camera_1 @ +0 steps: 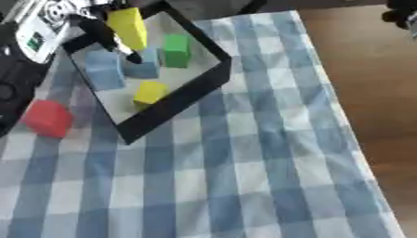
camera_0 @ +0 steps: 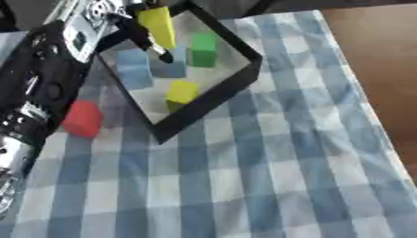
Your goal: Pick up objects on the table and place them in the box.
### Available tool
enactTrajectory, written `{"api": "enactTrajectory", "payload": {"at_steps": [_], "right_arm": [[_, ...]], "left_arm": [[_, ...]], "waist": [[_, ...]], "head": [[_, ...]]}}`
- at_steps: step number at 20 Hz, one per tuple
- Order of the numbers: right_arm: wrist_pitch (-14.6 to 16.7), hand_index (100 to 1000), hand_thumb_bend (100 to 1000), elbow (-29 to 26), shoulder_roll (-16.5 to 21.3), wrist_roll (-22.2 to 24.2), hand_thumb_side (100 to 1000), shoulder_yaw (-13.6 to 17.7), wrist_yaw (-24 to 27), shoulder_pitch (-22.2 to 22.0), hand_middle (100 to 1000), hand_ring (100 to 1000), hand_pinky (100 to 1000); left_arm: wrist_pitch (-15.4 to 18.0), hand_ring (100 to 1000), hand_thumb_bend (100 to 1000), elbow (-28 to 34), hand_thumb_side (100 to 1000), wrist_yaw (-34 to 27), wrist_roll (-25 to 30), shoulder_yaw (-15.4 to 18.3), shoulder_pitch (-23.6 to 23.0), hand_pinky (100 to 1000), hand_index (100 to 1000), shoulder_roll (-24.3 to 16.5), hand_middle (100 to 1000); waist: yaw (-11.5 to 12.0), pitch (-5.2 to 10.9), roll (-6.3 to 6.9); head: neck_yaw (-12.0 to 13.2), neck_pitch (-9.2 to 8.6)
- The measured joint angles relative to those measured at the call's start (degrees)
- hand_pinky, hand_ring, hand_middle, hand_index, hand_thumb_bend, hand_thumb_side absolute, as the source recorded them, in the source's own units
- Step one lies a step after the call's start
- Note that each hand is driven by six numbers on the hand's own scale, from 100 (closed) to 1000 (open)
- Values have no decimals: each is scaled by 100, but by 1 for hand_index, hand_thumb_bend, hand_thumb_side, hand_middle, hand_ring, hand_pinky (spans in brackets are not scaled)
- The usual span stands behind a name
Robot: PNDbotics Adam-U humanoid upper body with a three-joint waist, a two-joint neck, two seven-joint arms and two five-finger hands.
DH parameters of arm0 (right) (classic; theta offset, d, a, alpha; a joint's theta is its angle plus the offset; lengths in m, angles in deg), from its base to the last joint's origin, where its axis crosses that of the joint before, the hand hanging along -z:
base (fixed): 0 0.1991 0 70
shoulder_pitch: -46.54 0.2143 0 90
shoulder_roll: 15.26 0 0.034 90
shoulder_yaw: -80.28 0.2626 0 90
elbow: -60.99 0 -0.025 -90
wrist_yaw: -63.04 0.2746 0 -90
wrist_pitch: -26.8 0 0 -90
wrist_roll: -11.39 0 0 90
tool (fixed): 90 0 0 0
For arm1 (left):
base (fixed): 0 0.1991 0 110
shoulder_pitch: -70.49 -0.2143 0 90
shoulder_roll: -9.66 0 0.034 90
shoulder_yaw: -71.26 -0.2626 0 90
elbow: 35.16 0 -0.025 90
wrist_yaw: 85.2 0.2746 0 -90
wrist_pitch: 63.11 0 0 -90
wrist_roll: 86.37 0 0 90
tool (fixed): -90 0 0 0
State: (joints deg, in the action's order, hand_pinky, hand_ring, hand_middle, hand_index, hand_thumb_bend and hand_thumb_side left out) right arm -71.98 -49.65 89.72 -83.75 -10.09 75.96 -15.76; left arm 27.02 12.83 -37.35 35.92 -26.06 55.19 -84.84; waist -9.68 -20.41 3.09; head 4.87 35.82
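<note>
Cloth [camera_0: 244, 176] in blue and white checks covers the table, creased in places, and a strip of brown wooden table top shows along the right side.

Furthest left, outside the box, a red block [camera_0: 83, 119] lies on the cloth just beside the black forearm of the left arm [camera_0: 36, 79], which comes in from the left edge and reaches up toward the top of the view. Silver joints show low on that arm, and a pale panel with a small green patch sits near the wrist; no writing on it can be read.

Next comes the box [camera_0: 204, 108], a shallow tray with black walls and a pale floor, set askew so one corner points toward the camera. Inside it, from left to right, are two pale blue blocks [camera_0: 133, 69], touching or nearly so, a small yellow block [camera_0: 182, 91] near the front wall, and a green block [camera_0: 203, 50] standing toward the back.

Over the rear of the box the left hand [camera_0: 146, 29] has its dark fingers curled round a long yellow block [camera_0: 158, 25], held tilted above the box floor, with one fingertip reaching down near the blue blocks.

A dark shape at the upper right corner of the right eye view may be the right hand [camera_1: 400, 16]; whether its fingers are spread or curled cannot be told.
</note>
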Motion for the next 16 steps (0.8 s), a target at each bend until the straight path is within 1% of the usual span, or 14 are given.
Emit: {"api": "enactTrajectory", "payload": {"at_steps": [4, 10, 13, 16], "right_arm": [[-2, 749, 100, 17, 0, 16, 534, -1, 2, -10, 701, 766, 902], [0, 749, 100, 30, 0, 35, 531, -2, 26, -54, 702, 766, 902], [0, 749, 100, 31, 4, 35, 530, -2, 32, -71, 703, 766, 902], [1, 749, 100, 33, 8, 35, 529, -1, 32, -109, 703, 766, 902]], "left_arm": [[-43, 836, 847, 161, 373, -50, -227, 21, 4, 800, 863, -86, 766], [-41, 822, 820, 359, 360, -86, -380, 20, 5, 790, 855, -209, 752], [-26, 814, 798, 500, 351, -216, -375, 1, -7, 789, 856, -313, 743], [32, 815, 797, 597, 352, -358, -185, -144, -118, 794, 862, -507, 754]], "waist": [[45, 104, 0], [134, 149, 0], [197, 180, 0], [282, 202, 0]], "head": [[-24, 42], [-73, 137], [-100, 184], [-142, 212]]}}
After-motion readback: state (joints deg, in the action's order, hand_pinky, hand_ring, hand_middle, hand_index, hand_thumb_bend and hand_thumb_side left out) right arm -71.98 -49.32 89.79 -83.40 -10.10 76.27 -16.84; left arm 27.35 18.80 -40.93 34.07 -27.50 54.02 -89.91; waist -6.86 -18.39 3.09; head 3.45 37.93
